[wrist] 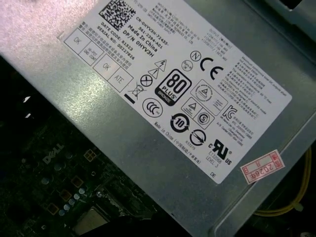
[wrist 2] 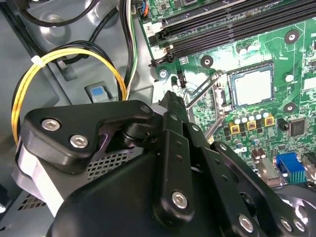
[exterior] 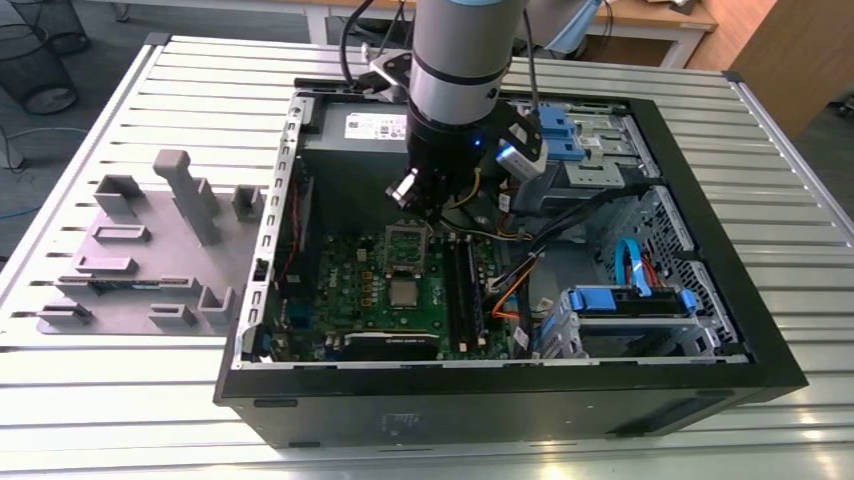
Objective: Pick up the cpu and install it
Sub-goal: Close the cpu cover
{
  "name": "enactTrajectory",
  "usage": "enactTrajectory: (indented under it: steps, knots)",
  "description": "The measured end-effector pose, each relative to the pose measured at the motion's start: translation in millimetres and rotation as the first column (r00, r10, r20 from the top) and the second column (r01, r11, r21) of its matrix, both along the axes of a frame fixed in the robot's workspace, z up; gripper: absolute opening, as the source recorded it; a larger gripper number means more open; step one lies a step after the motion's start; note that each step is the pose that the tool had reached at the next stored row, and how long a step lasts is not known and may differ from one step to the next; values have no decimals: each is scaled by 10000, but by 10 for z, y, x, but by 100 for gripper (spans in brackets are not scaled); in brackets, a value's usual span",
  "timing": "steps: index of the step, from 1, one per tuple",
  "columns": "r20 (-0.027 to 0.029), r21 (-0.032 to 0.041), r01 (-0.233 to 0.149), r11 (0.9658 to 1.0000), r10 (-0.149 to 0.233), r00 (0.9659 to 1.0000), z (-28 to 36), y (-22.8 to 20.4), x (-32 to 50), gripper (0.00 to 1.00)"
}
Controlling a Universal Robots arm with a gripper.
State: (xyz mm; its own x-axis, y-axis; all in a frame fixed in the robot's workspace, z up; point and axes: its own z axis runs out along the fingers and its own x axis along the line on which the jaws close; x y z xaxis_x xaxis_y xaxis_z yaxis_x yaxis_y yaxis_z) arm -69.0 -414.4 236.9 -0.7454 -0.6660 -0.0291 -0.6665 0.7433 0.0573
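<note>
Gripper: hovers above the green motherboard inside the open computer case; it is shut and grips nothing. Cpu: lies flat in its socket, below and beside the gripper, load frame hinged open. Step: seating appears done. NOTE: closing the frame would call for care.

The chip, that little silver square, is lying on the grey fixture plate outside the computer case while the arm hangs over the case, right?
Not quite. The chip sits on the green motherboard inside the case, not on the grey fixture plate; the exterior view shows this, and the second wrist view shows it in the socket. The arm does hang over the case.
</note>
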Motion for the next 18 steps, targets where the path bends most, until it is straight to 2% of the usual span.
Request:
enactTrajectory:
  steps: [14,18]
  knots:
    - [-56,-46,0,10000,0,10000,33,0,0,10]
    - [-57,-57,-6,10000,6,10000,35,-10,0,10]
